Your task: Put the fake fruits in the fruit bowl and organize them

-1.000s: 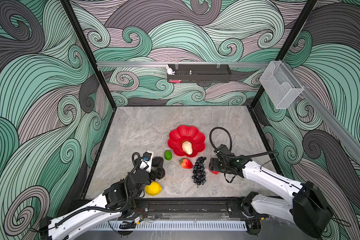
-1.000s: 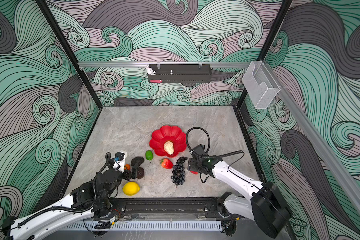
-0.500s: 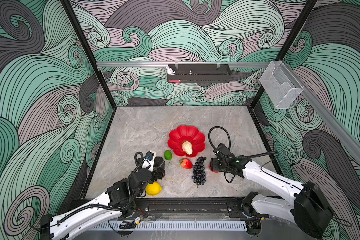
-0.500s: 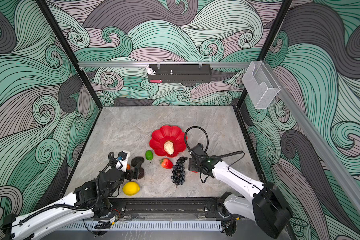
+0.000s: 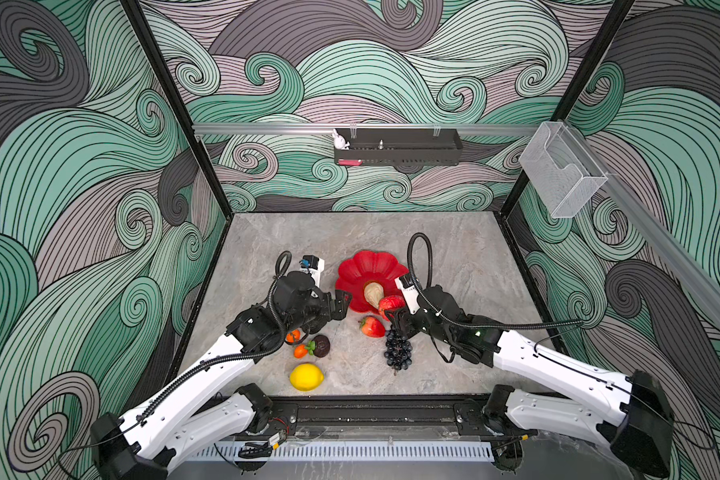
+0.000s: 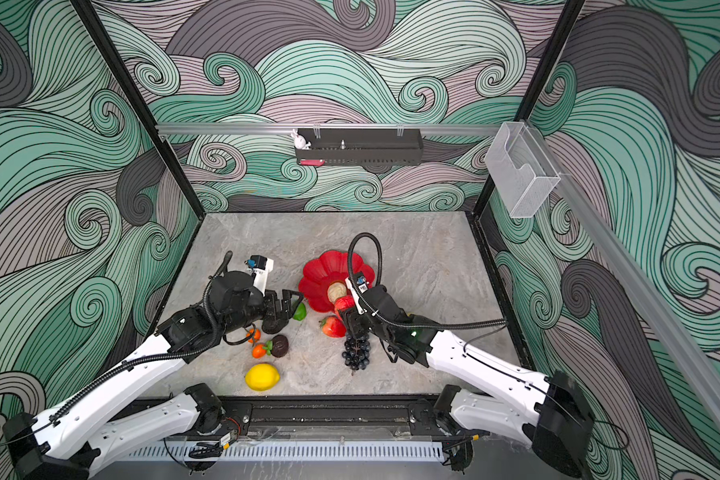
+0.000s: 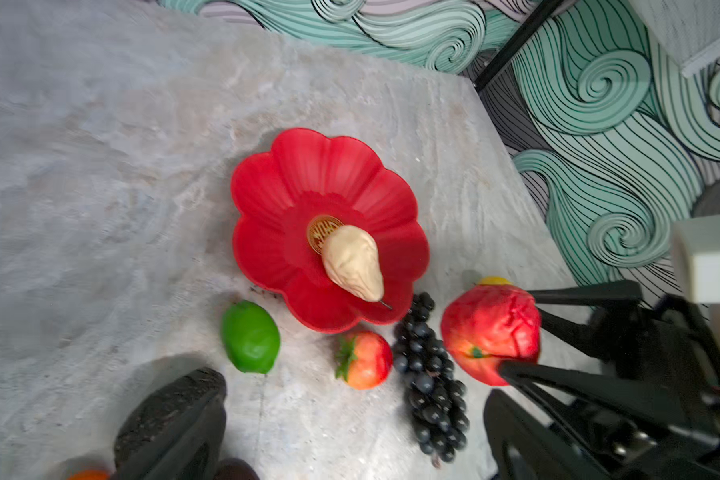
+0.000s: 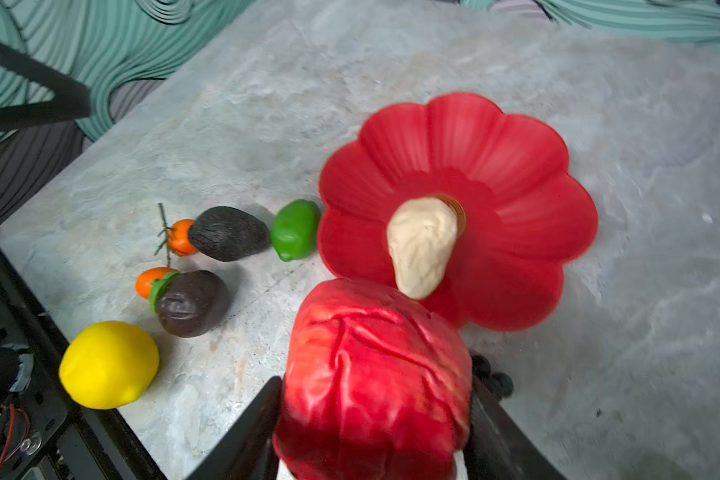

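Both arms crowd the grey marbled tabletop (image 5: 350, 232). The right gripper (image 5: 393, 316) is clamped on a fruit and the left gripper (image 6: 285, 303) hangs empty, jaws spread wide; they are near enough across the dish that a careless reach could knock them together. Between them sits the shallow, glossy red, flower-shaped fruit bowl (image 5: 364, 266), which a bump on its rim would likely slide. The wrinkled red plastic apple (image 8: 375, 374), held at the bowl's near rim, may roll back out if let go too close to the edge. The dark plastic grape bunch (image 5: 398, 353) lies below that wrist, open to a sweep. The cream lumpy plastic fruit (image 7: 352, 262), alone in the bowl, could be struck. The red plastic strawberry (image 5: 371, 326) and green plastic lime (image 7: 250, 336) wait just beside the rim.
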Available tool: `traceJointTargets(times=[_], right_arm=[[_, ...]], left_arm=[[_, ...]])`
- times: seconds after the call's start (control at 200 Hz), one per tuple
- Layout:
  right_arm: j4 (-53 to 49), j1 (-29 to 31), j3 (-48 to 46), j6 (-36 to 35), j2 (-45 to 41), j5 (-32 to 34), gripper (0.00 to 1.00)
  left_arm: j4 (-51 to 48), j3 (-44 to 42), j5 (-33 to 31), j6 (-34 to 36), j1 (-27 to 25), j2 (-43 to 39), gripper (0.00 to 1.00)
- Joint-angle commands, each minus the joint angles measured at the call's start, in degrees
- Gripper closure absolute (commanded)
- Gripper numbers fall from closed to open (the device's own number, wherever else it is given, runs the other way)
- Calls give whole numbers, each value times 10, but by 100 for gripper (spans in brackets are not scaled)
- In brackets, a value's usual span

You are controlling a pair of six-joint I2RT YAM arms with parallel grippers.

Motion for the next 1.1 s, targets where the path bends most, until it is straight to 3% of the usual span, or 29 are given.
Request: traceJointTargets(times=[0.0,0.26,0.555,0.691,0.996,1.096], right_arm=[[118,23,-19,-81,-2,8,38],[221,75,-30,-154,43,33,40],[267,98,-33,-167,56,47,41],[278,103,-33,-163,52,38,41],[280,107,-28,-162,63,47,40],[273,107,-24,-155,62,54,33]], left_arm=[[-58,36,115,-22,8,20,1],[-45,60,202,-40,18,59,1],[-46,59,218,-41,29,81,4],[-28,53,232,-43,30,88,10],[-7,50,249,-40,32,90,38],[1,46,249,-38,33,87,40]])
